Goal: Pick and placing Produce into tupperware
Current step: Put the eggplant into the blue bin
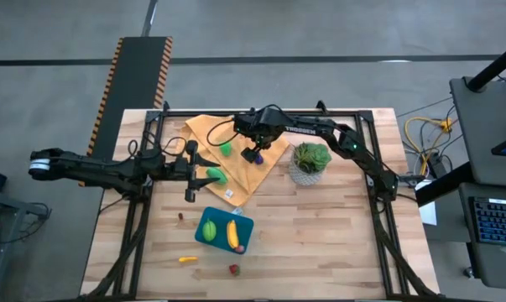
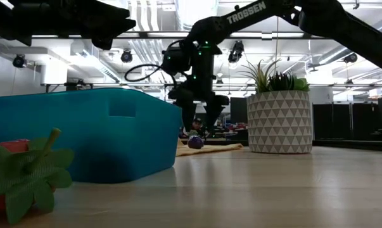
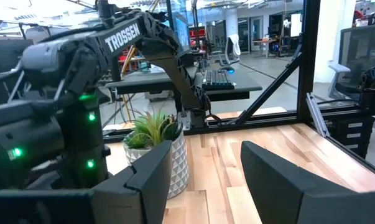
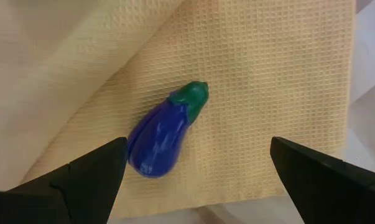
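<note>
Two grippers were out. The left gripper [image 1: 190, 172] hung beside a green piece [image 1: 213, 175], jaws part-spread, grip unclear. The right gripper [image 4: 193, 171], spread wide, hovered directly over the eggplant [image 4: 164, 132] on the cloth [image 4: 268, 81], whose long axis ran slantwise between its fingers.

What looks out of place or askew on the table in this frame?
The yellow cloth lies crooked with a folded corner. Three small produce pieces sit loose on bare wood around the blue container, outside it. The eggplant lies on the cloth under the open right end effector. Nothing looks spilled or damaged.
</note>
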Robot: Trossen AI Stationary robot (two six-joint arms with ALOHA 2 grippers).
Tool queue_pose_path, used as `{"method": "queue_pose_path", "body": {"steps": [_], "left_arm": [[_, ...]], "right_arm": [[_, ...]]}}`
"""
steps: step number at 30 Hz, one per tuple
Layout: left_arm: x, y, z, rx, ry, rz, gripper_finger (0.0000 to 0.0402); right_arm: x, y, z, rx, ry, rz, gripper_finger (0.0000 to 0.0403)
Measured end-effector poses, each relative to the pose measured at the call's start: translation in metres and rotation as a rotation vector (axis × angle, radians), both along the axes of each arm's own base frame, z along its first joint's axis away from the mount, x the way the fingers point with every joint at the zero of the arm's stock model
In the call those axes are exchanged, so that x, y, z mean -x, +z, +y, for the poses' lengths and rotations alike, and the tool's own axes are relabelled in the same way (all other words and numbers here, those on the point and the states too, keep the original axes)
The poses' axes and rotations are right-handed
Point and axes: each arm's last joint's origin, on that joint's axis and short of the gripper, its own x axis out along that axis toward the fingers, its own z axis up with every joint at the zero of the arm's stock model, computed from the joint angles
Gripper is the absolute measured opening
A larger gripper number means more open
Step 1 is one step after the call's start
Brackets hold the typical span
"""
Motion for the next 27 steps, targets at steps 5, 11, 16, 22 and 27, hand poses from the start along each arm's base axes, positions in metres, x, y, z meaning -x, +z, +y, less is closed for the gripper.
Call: {"method": "queue_pose_path", "body": {"steps": [5,11,16,22,27], "left_arm": [[0.0,0.0,0.0,0.0,0.0,0.002,0.0178],[0.0,0.0,0.0,0.0,0.0,0.002,0.0178],[0.0,0.0,0.0,0.0,0.0,0.002,0.0178],[0.0,0.0,0.0,0.0,0.0,0.002,0.0178],[0.0,0.0,0.0,0.0,0.0,0.002,0.0178]], "right_arm": [[0.0,-0.009,0.0,-0.006,-0.008,-0.008,0.0386],[-0.003,-0.015,0.002,-0.04,-0.003,-0.05,0.0386],[-0.004,-0.017,0.002,-0.035,0.0,-0.064,0.0386],[-0.004,-0.025,0.005,-0.039,0.004,-0.052,0.0386],[-0.002,-0.035,0.007,-0.042,0.007,-0.044,0.0386]]}}
